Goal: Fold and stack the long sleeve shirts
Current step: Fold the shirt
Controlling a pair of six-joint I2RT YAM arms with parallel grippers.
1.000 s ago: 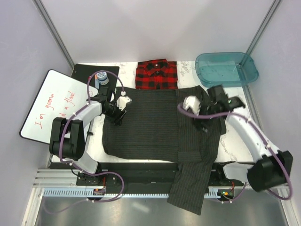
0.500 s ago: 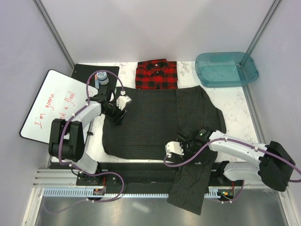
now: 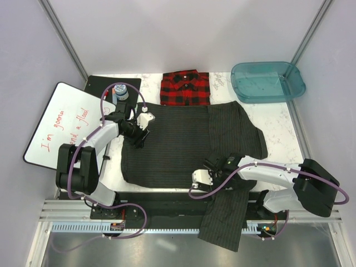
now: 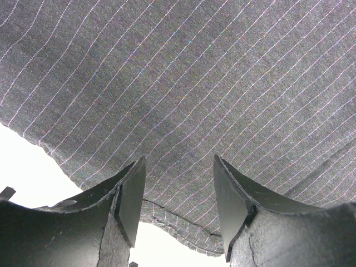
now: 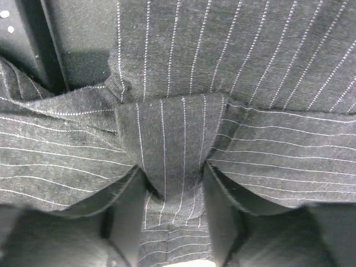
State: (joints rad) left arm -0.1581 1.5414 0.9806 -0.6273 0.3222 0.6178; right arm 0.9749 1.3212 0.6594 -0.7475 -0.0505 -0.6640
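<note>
Shirts: two counted (plaid shirt [image 3: 185, 88] folded, pinstripe shirt [image 3: 172, 146] spread) | pinstripe hem fold is between right gripper's closing fingers | left gripper [image 4: 178, 201] is held parted over its edge

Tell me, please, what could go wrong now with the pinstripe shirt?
The right gripper is still closing on only a small fold of the pinstripe shirt; it may slip out. The left gripper has open jaws, so the shirt could slide when pulled. The sleeve hangs off the table and may drag.
</note>
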